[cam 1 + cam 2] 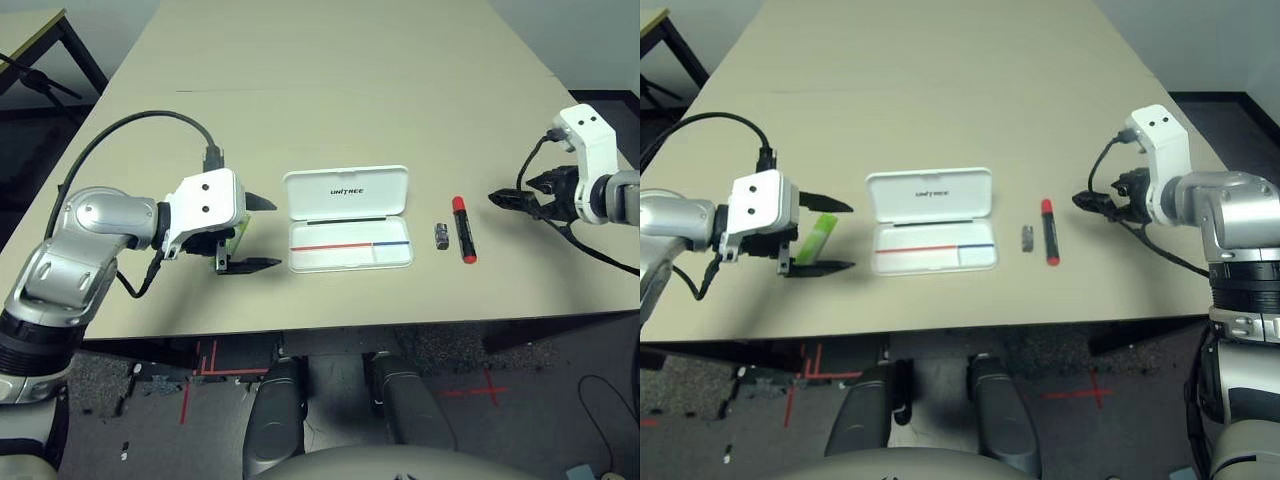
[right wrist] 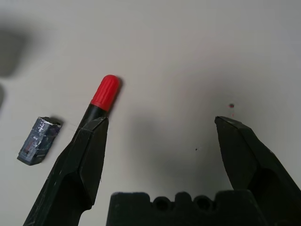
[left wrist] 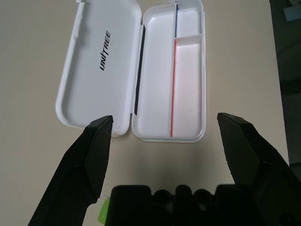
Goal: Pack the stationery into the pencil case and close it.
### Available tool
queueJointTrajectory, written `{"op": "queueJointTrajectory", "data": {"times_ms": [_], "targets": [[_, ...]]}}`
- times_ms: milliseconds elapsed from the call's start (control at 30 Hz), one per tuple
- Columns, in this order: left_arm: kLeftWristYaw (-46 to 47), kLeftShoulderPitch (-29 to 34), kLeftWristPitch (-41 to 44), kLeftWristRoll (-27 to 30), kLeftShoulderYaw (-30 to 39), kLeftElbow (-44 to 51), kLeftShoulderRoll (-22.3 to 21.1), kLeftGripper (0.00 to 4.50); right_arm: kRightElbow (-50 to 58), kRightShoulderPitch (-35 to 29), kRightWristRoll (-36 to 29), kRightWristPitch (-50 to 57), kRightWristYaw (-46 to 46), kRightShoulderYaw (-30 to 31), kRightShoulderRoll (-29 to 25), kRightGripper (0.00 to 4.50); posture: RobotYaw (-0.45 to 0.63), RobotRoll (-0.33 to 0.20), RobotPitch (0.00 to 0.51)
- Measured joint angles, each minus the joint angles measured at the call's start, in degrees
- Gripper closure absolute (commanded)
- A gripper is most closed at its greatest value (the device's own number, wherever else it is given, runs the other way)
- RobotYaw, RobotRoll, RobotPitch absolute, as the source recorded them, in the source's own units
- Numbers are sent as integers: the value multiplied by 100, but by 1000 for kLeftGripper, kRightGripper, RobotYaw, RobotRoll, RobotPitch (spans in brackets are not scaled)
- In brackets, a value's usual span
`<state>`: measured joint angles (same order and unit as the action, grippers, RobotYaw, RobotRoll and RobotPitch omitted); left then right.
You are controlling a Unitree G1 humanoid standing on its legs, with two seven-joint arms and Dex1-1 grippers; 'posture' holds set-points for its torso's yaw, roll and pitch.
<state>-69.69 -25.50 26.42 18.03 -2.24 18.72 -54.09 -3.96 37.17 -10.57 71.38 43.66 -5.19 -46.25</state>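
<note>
White pencil case point(image 1: 348, 218) lies open mid-surface point(image 1: 330, 90). Left hand point(image 1: 250, 233) – fingers wide, empty – hovers over the green highlighter point(image 1: 818, 236). Right hand point(image 1: 1082, 202), also wide and empty, sits near the marker point(image 1: 463, 229) and grey piece point(image 1: 441, 236).

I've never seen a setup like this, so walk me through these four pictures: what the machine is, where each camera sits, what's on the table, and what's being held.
This is a humanoid robot with two arms at a table. Two pictures come from cameras in its head, looking down. The other two come from cameras on its wrists, looking along each pincer's two black fingers.

On the table lies an open white pencil case. To its right are a tiny dark grey piece and a red-and-black marker. A light-green highlighter lies to its left, under the left pincer.

Both the left pincer and the right pincer are open and hold nothing.
</note>
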Motion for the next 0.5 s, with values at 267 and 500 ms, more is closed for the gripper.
{"op": "queueJointTrajectory", "data": {"times_ms": [267,500], "targets": [[191,-126,196,352,158,69,159,42,195,149,-98,865,-960,-77,908,0,-3,0,178],[283,-114,196,381,158,92,159,42,675,-30,-287,1353,-1332,-56,1201,0,9,0,178]]}}
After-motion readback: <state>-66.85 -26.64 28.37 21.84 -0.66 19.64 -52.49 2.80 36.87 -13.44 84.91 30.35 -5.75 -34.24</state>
